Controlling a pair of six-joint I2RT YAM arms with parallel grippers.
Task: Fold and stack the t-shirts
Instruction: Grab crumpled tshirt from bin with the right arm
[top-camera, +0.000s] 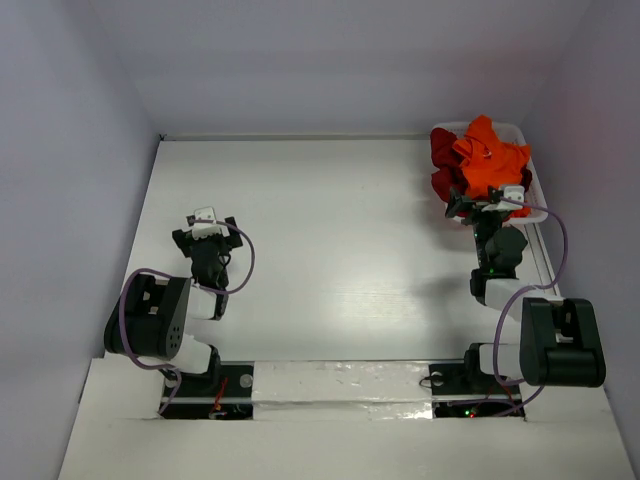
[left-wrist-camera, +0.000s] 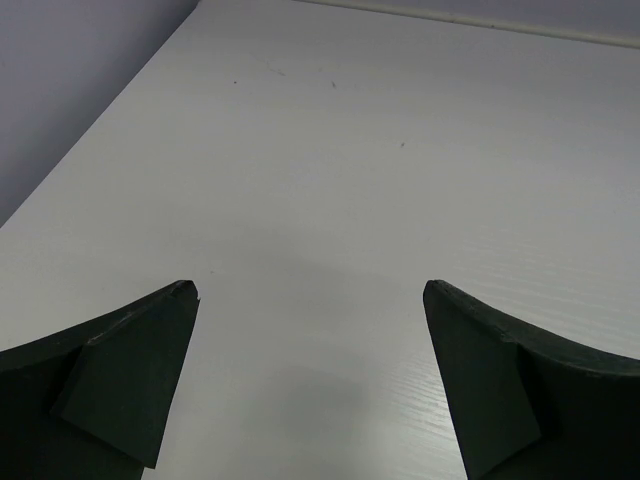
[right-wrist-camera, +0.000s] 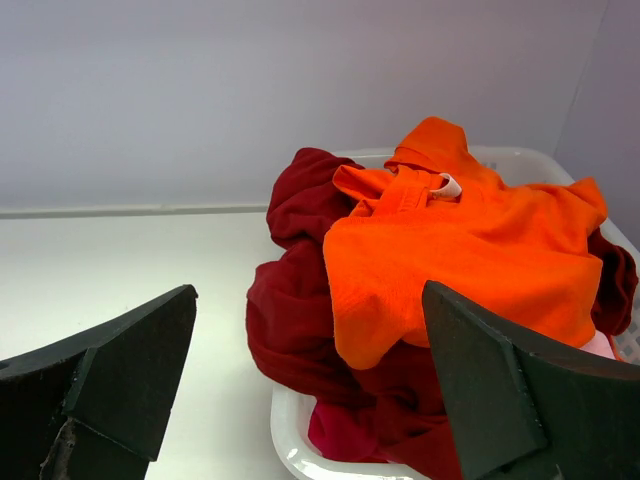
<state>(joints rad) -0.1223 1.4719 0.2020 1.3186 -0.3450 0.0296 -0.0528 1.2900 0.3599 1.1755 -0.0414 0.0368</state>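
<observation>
- Orange-red t-shirt (right-wrist-camera: 470, 250): soft matte knit, crumpled on top of the pile. Collar faces up w/ a small white neck label (right-wrist-camera: 449, 186). Loose folds, one rounded lobe drooping toward the front.
- Dark crimson t-shirt (right-wrist-camera: 295, 300): same soft cloth, bunched under & left of the orange one, bulging over the near-left rim.
- Bit of pink cloth (right-wrist-camera: 335, 435) peeks out low at the front, under the crimson.
- All 3 are heaped in a white plastic basket (right-wrist-camera: 290, 445) w/ a smooth, glossy, rounded rim, at the far right corner of the table (top-camera: 330, 250).
- R gripper (right-wrist-camera: 310, 290): fingers spread wide, nothing btwn them. Dark matte wedge-shaped pads. At the basket's near edge, aimed at the pile; cloth lies beyond the tips.
- L gripper (left-wrist-camera: 310, 290): fingers also wide apart, empty, same dark wedges. Over bare table on the left side, well apart from the basket.
- Table top: flat, white, matte, faint fine grain, a few tiny specks.
- Walls (top-camera: 60, 150): smooth, pale lilac-grey.
</observation>
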